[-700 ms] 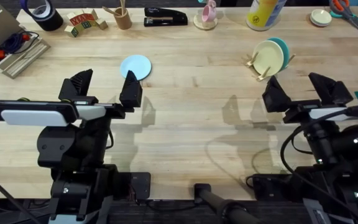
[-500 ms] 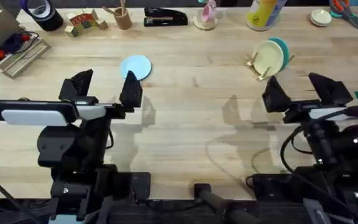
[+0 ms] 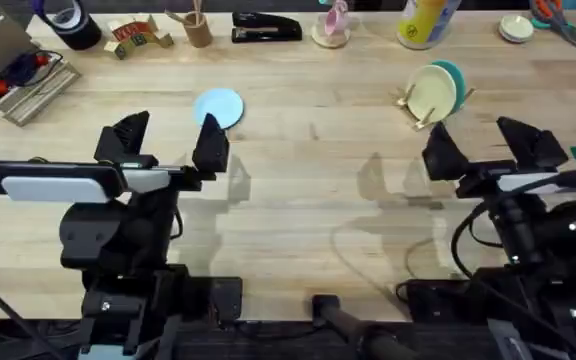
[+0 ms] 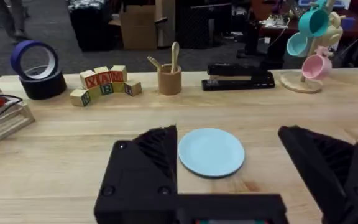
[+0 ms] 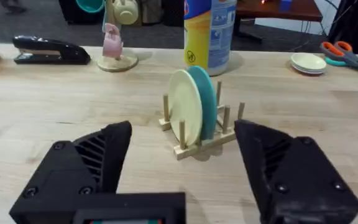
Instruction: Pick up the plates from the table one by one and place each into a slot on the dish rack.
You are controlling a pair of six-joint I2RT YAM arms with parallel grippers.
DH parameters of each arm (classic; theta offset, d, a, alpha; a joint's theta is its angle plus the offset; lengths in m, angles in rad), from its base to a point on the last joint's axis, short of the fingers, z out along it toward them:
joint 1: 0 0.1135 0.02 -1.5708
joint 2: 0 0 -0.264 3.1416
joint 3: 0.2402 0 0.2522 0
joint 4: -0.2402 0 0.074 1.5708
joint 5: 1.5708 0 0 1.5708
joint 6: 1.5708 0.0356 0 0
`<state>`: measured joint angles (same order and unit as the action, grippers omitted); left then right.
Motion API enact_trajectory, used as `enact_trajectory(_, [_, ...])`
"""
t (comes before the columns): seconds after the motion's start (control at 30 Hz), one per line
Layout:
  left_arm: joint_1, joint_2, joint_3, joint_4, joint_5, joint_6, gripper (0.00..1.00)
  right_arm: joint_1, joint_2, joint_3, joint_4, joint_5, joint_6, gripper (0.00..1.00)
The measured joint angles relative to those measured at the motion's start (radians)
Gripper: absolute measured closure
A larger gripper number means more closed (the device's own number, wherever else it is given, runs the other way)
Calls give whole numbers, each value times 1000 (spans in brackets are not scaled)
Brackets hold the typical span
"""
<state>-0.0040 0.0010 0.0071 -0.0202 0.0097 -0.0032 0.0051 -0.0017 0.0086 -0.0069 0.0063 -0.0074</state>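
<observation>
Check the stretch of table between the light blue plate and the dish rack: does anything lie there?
Nothing. In the overhead view, only bare table runs from the light blue plate across to the dish rack with its two standing plates.

Both arms low over table, left gripper (image 3: 168, 140) & right gripper (image 3: 488, 148) (fingers spread, empty).

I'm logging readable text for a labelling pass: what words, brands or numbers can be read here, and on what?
"YAM": red letters on the wooden blocks at the table's far edge.
The lower blocks carry letters too small to read.
The yellow bottle has a label, too blurred to read.
The plates, dish rack and grippers show no text.
</observation>
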Motion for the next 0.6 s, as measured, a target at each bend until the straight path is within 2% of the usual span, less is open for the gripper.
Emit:
enact_trajectory(0.17, [0, 0, 4, -8, 1, 0, 8, 0, 0, 6, -9, 0, -11, 7])
enact_trajectory(0.23, [0, 0, 26, -51, 1, 0, 8, 0, 1, 29, -38, 0, -19, 7])
enact_trajectory(0.27, [0, 0, 104, -149, 1, 0, 8, 0, 2, 97, -63, 0, -24, 7])
enact_trajectory(0.4, [0, 0, 279, -320, 1, 1, 8, 0, 2, 252, -146, 0, -27, 7])
enact_trajectory(0.6, [0, 49, 566, -510, 1, 3, 8, 0, 41, 526, -382, -1, -28, 9])
